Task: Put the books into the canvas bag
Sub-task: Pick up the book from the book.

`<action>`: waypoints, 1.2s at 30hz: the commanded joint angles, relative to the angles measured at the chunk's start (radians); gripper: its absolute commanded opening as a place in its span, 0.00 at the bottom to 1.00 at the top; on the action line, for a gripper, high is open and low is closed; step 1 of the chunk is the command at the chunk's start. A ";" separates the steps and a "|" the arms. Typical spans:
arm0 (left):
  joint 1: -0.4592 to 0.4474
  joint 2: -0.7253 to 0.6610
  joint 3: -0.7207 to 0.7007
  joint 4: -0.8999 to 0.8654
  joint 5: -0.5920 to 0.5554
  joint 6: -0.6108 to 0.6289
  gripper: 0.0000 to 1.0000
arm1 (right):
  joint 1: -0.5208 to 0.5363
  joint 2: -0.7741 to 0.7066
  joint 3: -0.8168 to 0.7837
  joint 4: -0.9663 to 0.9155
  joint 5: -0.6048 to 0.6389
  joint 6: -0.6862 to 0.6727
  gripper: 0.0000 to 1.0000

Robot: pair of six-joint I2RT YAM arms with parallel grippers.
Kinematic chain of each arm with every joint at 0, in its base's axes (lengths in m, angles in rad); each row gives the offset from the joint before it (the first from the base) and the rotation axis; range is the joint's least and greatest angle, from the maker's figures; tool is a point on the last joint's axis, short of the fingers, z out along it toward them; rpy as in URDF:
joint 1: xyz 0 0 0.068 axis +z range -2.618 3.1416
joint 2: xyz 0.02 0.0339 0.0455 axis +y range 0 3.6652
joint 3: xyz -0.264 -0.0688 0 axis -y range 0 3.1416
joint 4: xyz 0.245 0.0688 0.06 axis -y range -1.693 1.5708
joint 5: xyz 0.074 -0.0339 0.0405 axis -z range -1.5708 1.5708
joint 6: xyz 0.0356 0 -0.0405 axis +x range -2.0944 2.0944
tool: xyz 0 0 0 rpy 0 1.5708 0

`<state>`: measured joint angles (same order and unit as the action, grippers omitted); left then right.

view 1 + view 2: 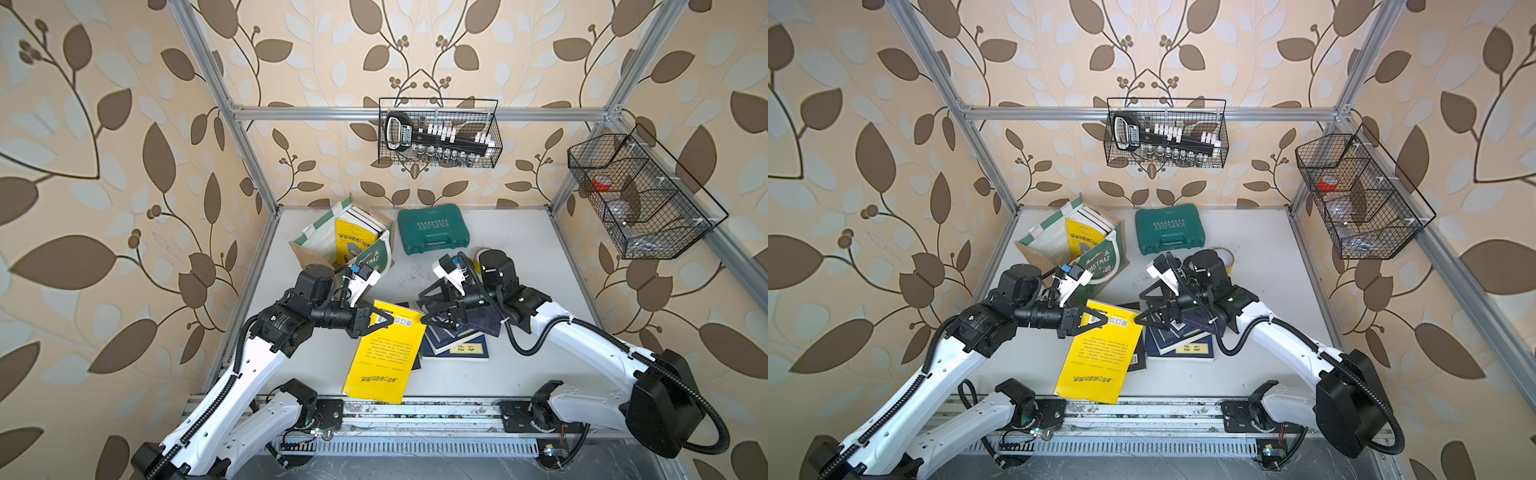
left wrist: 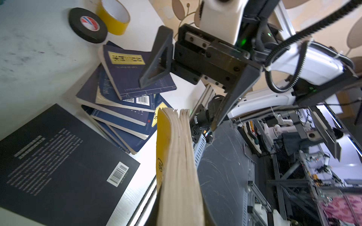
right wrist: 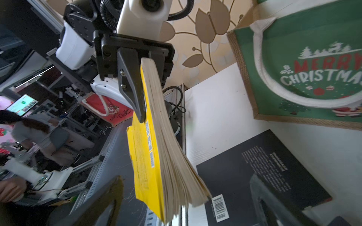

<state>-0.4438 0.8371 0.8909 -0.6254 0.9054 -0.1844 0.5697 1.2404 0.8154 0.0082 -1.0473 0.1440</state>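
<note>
Book (image 1: 384, 357) sags, floppy: your left claw (image 1: 388, 322) pinches its edge; grip nearer spine. Right claw (image 1: 419, 309) gapes, empty.

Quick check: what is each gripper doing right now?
Left gripper: shut on the yellow book.
Right gripper: open, holding nothing, above the navy books.

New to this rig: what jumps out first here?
The big yellow book stands out, clamped at one edge by the left gripper, front centre. Beside it the right gripper gapes open over a heap of navy books. The canvas bag, back left, holds more books.
</note>
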 commanded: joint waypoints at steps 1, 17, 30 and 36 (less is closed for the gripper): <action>0.002 0.007 0.072 0.008 0.166 0.098 0.08 | 0.032 -0.037 -0.020 -0.056 -0.113 -0.055 0.98; -0.003 0.018 0.045 0.031 0.236 0.106 0.08 | 0.155 -0.001 0.104 -0.251 -0.056 -0.119 0.48; -0.003 0.000 0.024 0.038 -0.008 0.059 0.99 | 0.172 -0.013 0.191 -0.263 0.189 -0.071 0.09; 0.001 -0.013 0.046 -0.023 -0.371 0.013 0.99 | 0.169 -0.032 0.270 -0.275 0.426 -0.053 0.00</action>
<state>-0.4438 0.8440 0.9131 -0.6220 0.7429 -0.1394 0.7433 1.2407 1.0080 -0.3061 -0.7559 0.0818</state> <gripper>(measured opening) 0.990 0.124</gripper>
